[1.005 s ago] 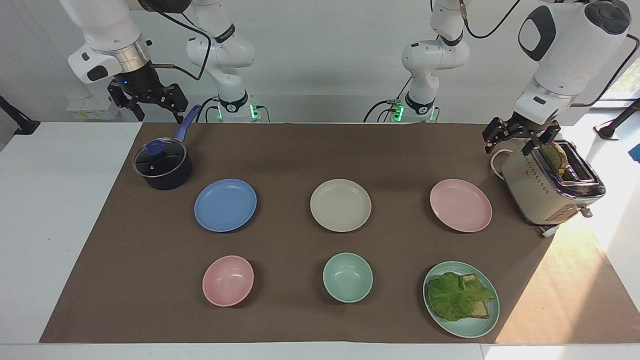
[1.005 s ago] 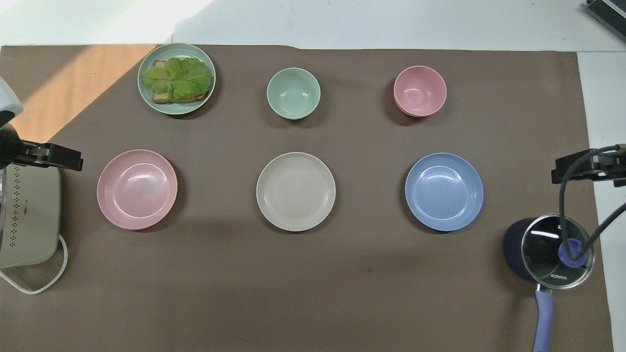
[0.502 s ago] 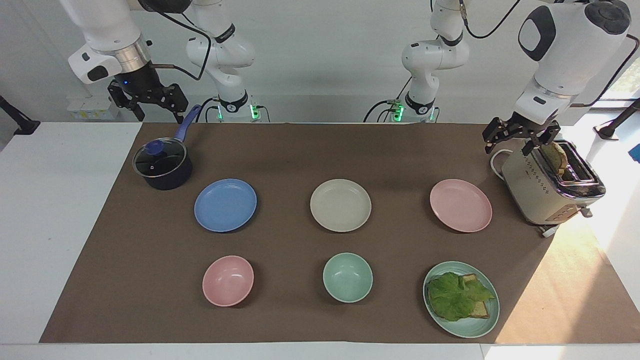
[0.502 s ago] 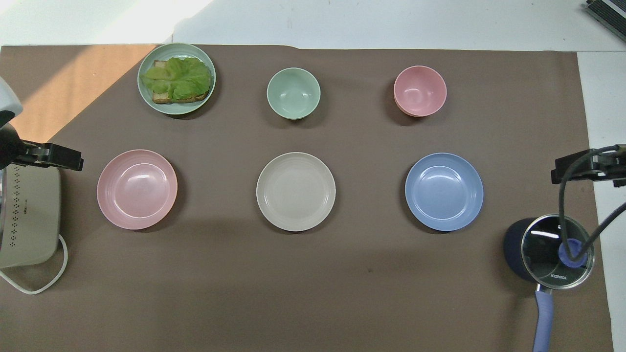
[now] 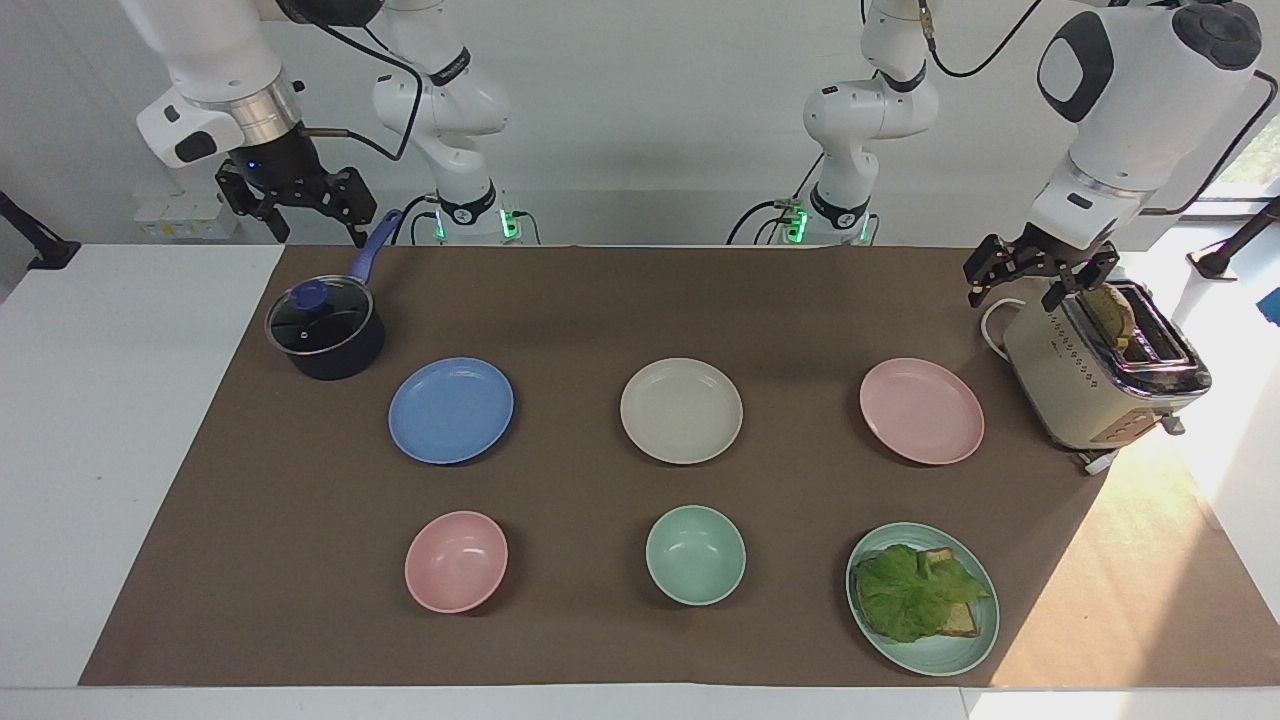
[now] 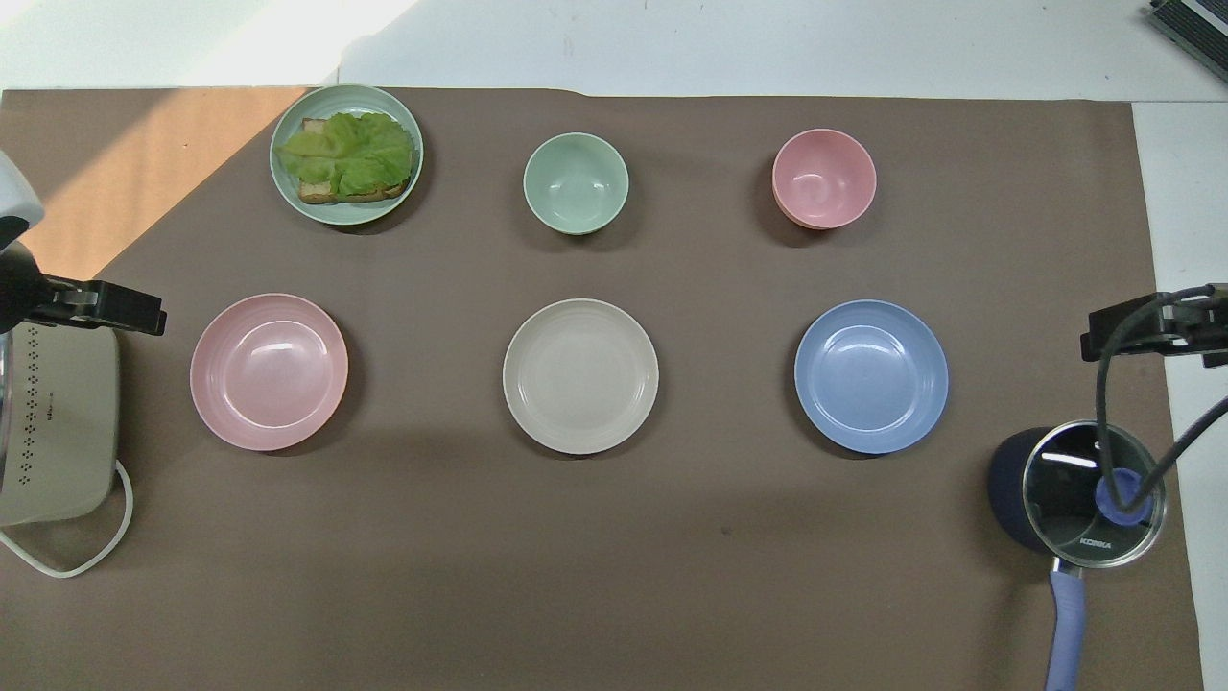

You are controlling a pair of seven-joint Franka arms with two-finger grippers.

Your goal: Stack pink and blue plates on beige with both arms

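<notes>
Plates sit apart in my view: pink plate (image 5: pixel 921 410), beige plate (image 5: pixel 681 410), blue plate (image 5: pixel 451 410). Left gripper (image 5: pixel 1035 283) hangs wide over the toaster (image 5: pixel 1100 375), right gripper (image 5: pixel 300 212) wide above the pot (image 5: pixel 325 330).

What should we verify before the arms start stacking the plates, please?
1. Beige plate bare, nothing on it: ok.
2. Pink plate flat on the mat, unobstructed: ok.
3. Blue plate flat, apart from the saucepan: ok.
4. Left gripper open, empty, raised over the toaster: ok.
5. Right gripper open, empty, raised near the saucepan: ok.
</notes>
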